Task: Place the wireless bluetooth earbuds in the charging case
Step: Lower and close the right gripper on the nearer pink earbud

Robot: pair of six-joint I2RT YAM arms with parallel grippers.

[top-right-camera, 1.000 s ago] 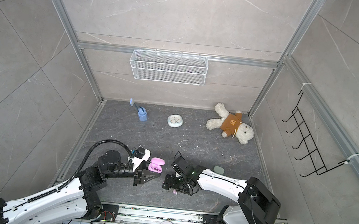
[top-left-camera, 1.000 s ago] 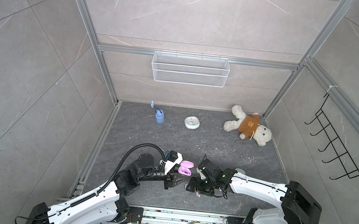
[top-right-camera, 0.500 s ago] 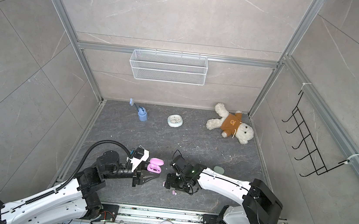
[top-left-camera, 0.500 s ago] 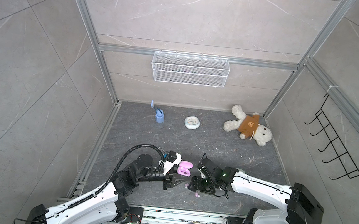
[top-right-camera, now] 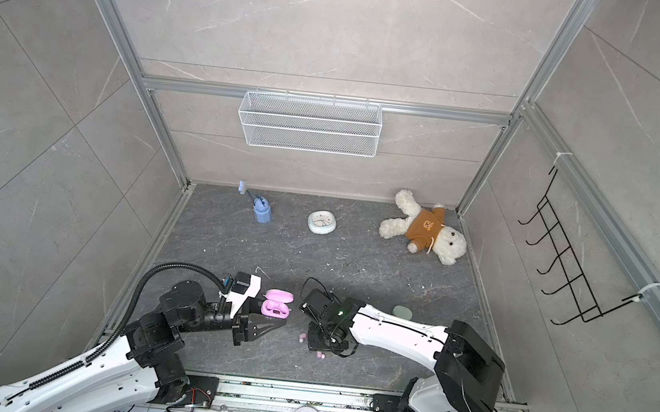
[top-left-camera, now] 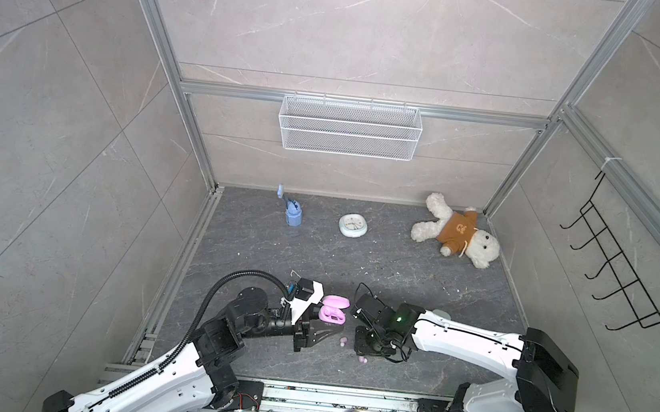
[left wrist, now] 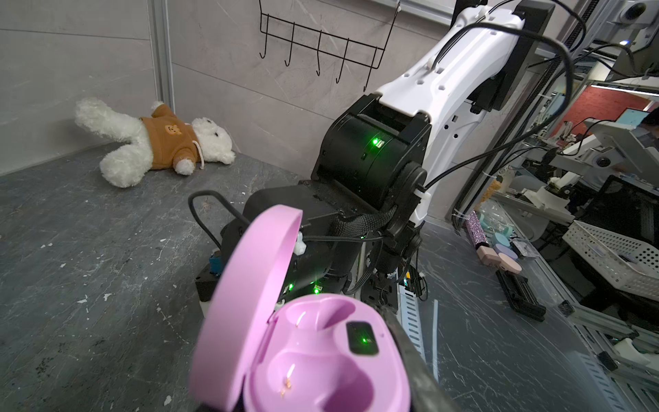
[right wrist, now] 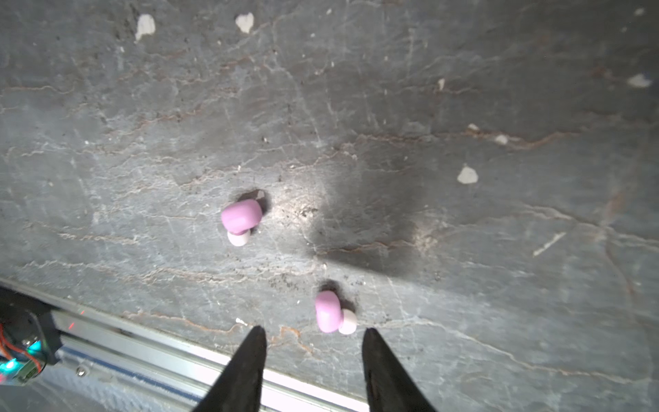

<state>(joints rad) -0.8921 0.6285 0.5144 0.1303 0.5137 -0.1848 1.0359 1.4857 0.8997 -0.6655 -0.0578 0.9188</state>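
L gripper point(top-left-camera: 333, 330) is holding open pink case point(left wrist: 321, 360) between its fingers. R gripper point(right wrist: 313, 332) is hovering half-open, empty, tips near one pink earbud point(right wrist: 328, 312); 2nd earbud point(right wrist: 241, 216) is lying on floor point(right wrist: 463, 107) nearby.

Left fingers point(top-left-camera: 321, 333) closed on the case, right fingers point(right wrist: 242, 374) apart.

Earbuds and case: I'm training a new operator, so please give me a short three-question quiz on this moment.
1. True or false: an earbud already sits in the open pink case.
2. How many pink earbuds lie on the floor in the right wrist view?
3. The right claw is: A) gripping an earbud; B) open, holding nothing; C) shut on the case.
Key: 1 false, both wells are empty; 2 two; 3 B.
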